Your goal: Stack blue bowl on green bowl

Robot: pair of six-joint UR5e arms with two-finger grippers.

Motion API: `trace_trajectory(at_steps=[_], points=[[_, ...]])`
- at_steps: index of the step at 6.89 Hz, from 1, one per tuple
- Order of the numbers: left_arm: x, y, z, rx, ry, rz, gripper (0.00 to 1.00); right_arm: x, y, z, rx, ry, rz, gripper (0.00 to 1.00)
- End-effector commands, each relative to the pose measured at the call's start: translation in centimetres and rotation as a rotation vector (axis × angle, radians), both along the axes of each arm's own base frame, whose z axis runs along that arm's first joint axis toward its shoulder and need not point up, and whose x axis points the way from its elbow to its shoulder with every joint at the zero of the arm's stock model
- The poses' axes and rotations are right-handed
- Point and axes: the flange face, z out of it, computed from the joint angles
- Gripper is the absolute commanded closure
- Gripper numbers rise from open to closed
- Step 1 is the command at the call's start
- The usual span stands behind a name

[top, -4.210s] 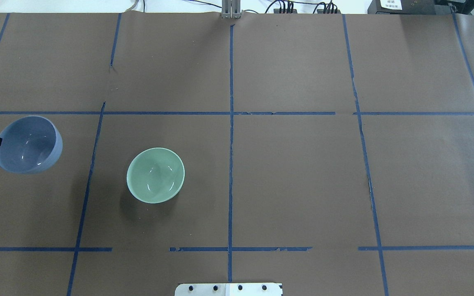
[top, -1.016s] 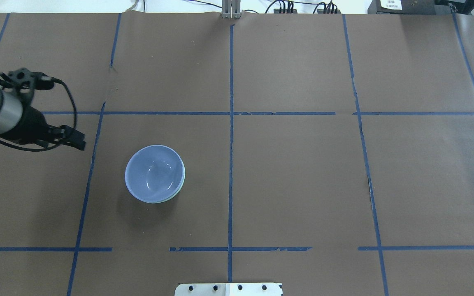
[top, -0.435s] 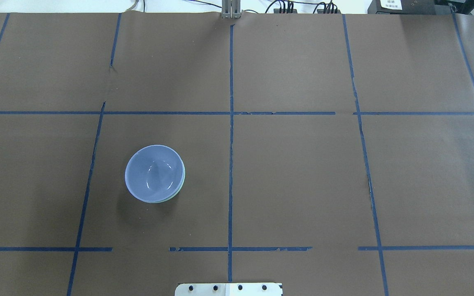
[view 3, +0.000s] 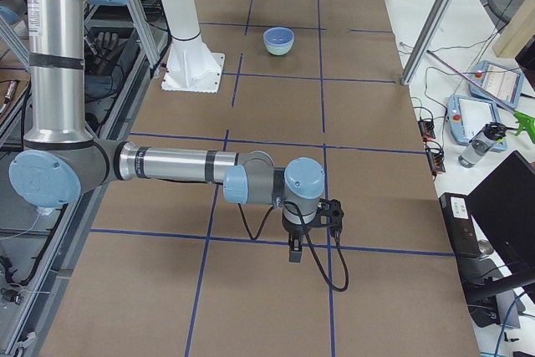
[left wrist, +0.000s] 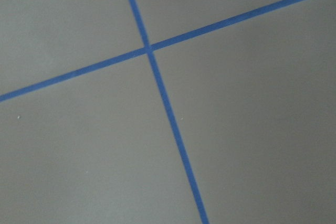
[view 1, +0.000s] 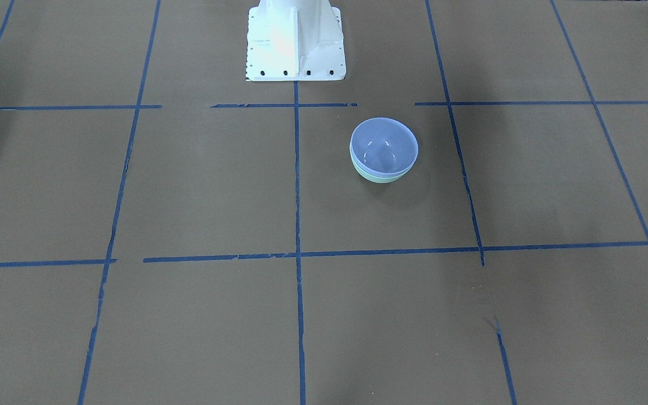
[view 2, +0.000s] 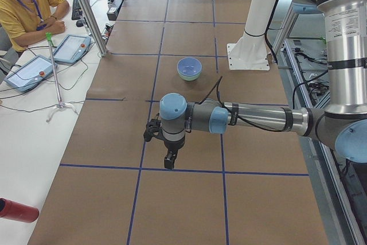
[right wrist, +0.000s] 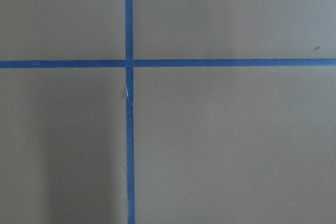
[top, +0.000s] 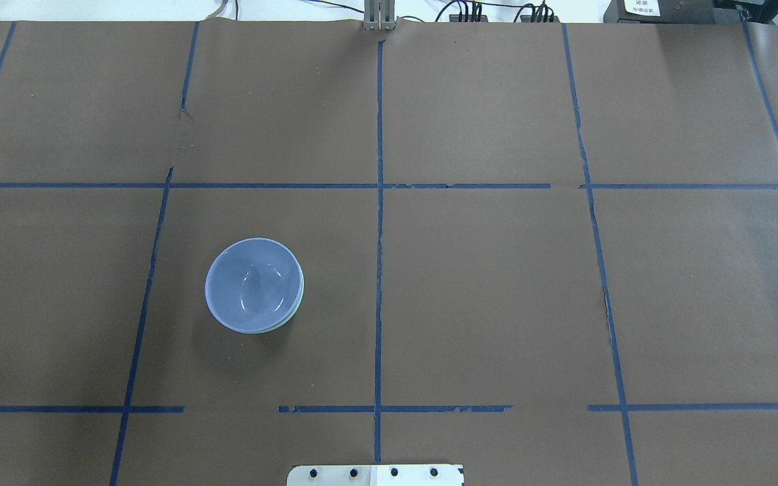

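Observation:
The blue bowl (top: pixel 252 283) sits upright inside the green bowl (top: pixel 299 298), left of the table's middle. Only a thin mint edge of the green bowl shows under it. The front-facing view shows the blue bowl (view 1: pixel 384 143) nested in the green bowl (view 1: pixel 379 178). No gripper touches them. My left gripper (view 2: pixel 169 162) hangs over the table far from the bowls and shows only in the exterior left view, so I cannot tell if it is open. My right gripper (view 3: pixel 294 252) shows only in the exterior right view, so I cannot tell its state either.
The brown table cover (top: pixel 497 283) carries a grid of blue tape lines. The white robot base (view 1: pixel 295 39) stands at the table's near edge. An operator (view 2: pixel 26 4) sits beside tablets (view 2: pixel 31 72) at a side desk.
The blue bowl, held at the far left 4.2 s ago, now rests in the green bowl. The left arm has left the overhead view since 1.0 s ago.

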Motion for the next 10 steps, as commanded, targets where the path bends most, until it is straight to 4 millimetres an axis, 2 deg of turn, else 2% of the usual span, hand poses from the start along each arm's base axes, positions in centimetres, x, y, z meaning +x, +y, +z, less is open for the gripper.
trace_trajectory(at_steps=[1,4,10], points=[[-0.8,2.0,1.5,-0.021,-0.007,-0.004,0.0,0.0,0.0,0.0,0.0,0.0,0.0,0.0],[-0.9,2.1,2.8,-0.038,-0.003,-0.003,0.0,0.0,0.0,0.0,0.001,0.0,0.0,0.0],[-1.1,2.1,2.6,-0.037,0.005,-0.012,0.0,0.0,0.0,0.0,0.001,0.0,0.0,0.0]])
